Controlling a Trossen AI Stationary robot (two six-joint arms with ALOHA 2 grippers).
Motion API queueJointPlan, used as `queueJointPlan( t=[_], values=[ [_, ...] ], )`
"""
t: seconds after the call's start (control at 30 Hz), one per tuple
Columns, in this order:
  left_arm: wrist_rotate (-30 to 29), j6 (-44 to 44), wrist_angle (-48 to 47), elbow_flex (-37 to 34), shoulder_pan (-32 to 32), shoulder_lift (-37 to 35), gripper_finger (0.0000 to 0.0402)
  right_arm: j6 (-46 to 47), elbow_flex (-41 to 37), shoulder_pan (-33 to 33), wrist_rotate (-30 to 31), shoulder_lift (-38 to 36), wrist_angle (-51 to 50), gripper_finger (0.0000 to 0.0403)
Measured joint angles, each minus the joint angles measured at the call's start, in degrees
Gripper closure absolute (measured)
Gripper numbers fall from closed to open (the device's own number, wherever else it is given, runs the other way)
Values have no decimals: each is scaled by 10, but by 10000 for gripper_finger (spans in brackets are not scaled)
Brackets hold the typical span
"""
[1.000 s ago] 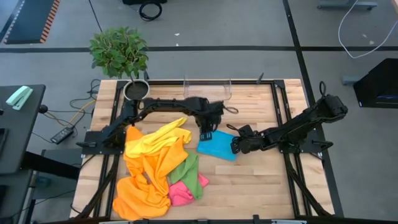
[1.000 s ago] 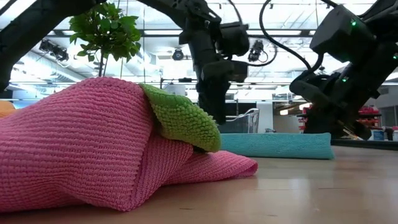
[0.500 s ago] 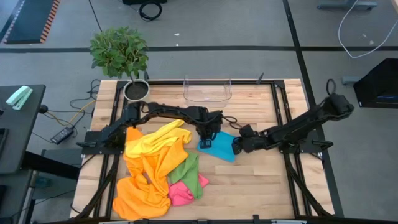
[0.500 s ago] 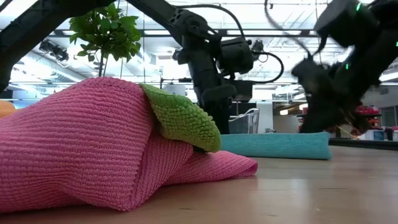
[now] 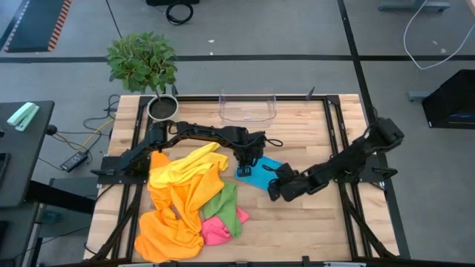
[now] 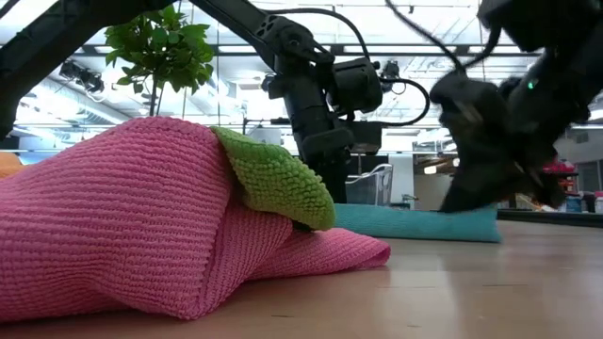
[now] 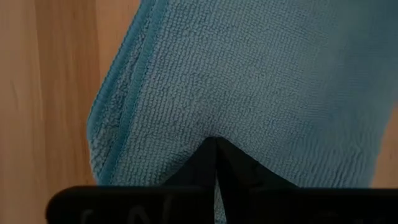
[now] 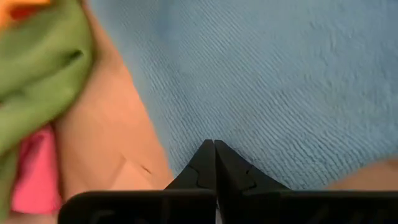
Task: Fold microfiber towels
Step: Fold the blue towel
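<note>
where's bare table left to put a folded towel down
Bare wood lies right of the blue towel toward the table's right edge, and along the near edge. The left side is crowded with the orange, yellow, green and pink towels.

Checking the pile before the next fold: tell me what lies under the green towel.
The green towel lies partly on the pink towel, with bare table beside it. Orange and yellow towels border it; anything deeper underneath is hidden.
</note>
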Motion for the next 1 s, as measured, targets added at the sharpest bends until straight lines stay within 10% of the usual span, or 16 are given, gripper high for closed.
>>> queueJointPlan(
  t=[0.53,1.0],
  values=[
    [2,3,1,-1,6,2,386,-56,-1,14,-6,-85,-4,403],
    [-12,-3,-34,17,6,-16,331,-2,2,36,-47,33,12,403]
  ],
)
